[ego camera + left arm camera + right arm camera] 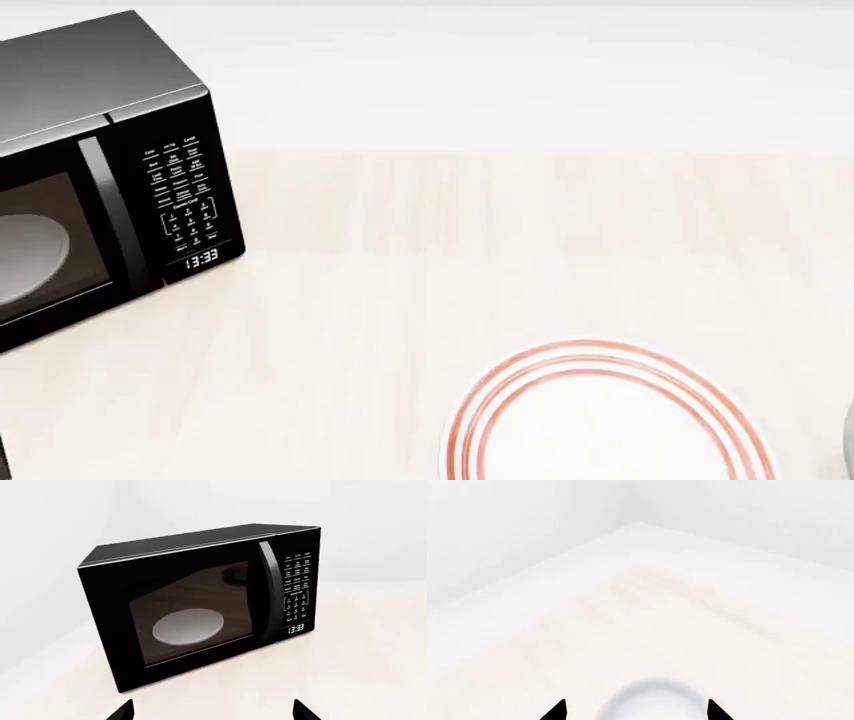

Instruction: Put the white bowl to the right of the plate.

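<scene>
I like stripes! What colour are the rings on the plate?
Red: thin rings circle the white plate near its rim, best seen in the head view.

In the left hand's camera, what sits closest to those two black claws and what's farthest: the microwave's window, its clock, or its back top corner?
From the left gripper, by the left wrist view:
1. Microwave window, lower front, nearest.
2. Clock display, on the button panel beside the window.
3. Back top corner, farthest.

the microwave (200, 605) display reads 13:33; its keypad labels are too small to read.
</scene>
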Robot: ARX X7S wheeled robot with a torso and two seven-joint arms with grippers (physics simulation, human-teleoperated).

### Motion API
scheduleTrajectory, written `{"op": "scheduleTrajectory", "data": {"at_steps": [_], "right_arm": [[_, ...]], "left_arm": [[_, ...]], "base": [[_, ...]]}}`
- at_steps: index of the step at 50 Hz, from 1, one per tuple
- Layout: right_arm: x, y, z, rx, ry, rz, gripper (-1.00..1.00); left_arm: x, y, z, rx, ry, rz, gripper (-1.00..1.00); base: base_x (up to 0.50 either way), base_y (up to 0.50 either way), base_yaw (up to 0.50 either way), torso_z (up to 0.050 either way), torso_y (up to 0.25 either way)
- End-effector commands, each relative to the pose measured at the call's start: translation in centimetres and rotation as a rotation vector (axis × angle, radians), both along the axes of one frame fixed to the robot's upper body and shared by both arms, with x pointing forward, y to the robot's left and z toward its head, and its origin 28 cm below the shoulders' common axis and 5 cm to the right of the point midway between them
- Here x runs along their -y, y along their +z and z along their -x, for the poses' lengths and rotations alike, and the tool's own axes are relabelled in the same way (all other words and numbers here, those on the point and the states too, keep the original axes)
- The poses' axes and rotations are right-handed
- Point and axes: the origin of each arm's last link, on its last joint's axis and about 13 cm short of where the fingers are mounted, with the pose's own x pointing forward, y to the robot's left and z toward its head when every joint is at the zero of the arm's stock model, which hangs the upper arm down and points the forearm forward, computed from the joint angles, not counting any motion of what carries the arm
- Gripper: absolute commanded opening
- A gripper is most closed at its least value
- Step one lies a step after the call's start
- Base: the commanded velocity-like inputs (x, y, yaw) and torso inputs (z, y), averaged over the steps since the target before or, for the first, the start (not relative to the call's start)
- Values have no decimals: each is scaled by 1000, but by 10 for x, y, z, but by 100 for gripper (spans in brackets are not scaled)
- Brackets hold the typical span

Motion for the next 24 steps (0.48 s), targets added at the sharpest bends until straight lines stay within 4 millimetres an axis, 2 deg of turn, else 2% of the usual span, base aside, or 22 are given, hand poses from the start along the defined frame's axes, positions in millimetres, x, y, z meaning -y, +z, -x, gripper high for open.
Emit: {"op": "scheduleTrajectory", "data": {"at_steps": [1, 12, 14, 16, 21, 24], "right_arm": [[-55, -6, 21, 104, 122, 139, 100], [-94, -41, 27, 107, 266, 260, 100], [-107, -61, 36, 110, 306, 270, 100], [-113, -70, 42, 119, 331, 278, 100], [-138, -107, 70, 115, 514, 328, 100], [-146, -122, 77, 112, 551, 346, 100]], "left_arm": [[8, 2, 9, 23, -35, -23, 100], [18, -1, 15, 29, -86, -49, 100], [22, -2, 16, 40, -87, -45, 100], [22, -2, 16, 48, -79, -46, 100], [30, -5, 20, 52, -120, -51, 100], [36, -6, 25, 67, -170, -55, 100]], "base": [[0, 0, 0, 0, 0], [0, 0, 0, 0, 0], [0, 0, 0, 0, 0], [0, 0, 0, 0, 0], [0, 0, 0, 0, 0], [0, 0, 0, 0, 0]]}}
